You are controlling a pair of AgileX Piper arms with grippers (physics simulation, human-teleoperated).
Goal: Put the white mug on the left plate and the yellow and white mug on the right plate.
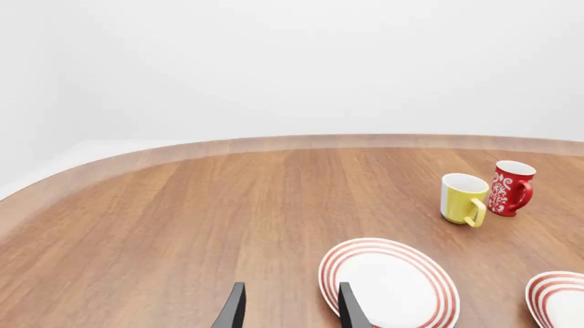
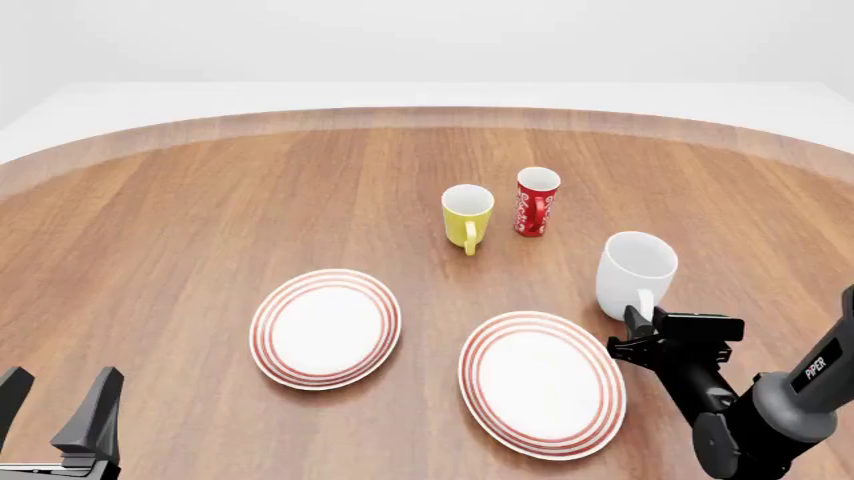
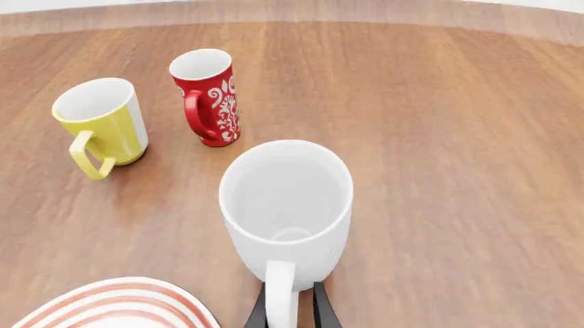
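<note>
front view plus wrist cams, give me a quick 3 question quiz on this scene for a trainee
1. True or false: the white mug already stands on the left plate.
2. Multiple choice: which mug's handle sits between the right gripper's fingers in the right wrist view? A) the red patterned mug B) the yellow and white mug C) the white mug
3. Fill in: the left gripper is ____ and holds nothing.

Key
1. False: both the left plate and the right plate carry no mug; the white mug stands on the table beyond the right plate.
2. C
3. open
</note>
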